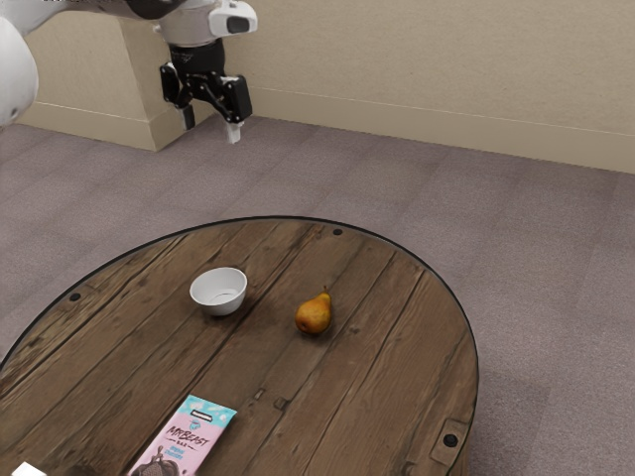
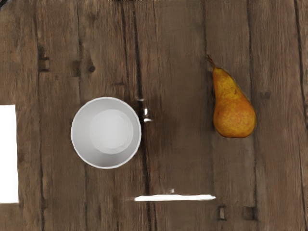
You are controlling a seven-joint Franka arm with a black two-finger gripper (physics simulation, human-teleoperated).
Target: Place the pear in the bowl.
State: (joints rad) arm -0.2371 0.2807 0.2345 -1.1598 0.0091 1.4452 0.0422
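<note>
- Overall, a beige wall (image 1: 417, 59) stands behind a grey-purple floor (image 1: 536, 248).
- The round table (image 1: 367, 387) has a top of brown, worn wooden planks and a dark rim.
- The white arm (image 1: 15, 69) comes in from the exterior view's upper left.
- The gripper (image 1: 210, 125) hangs well above the tabletop, pointing down; it is open, its two fingers standing apart with a gap between them.
- The pink and light-blue chocolate packet (image 1: 187, 441) lies flat on the planks, nearer the exterior view's lower edge than the bowl is, and is partly cut off by that edge.
- The white bowl (image 1: 219, 292) stands upright on the table, its round mouth facing up.
- The pear (image 1: 314, 313), yellow-orange with a thin dark stem, lies on its side on the wood, outside the bowl. It sits to the exterior view's right of the bowl, bare planks between the two.
</note>
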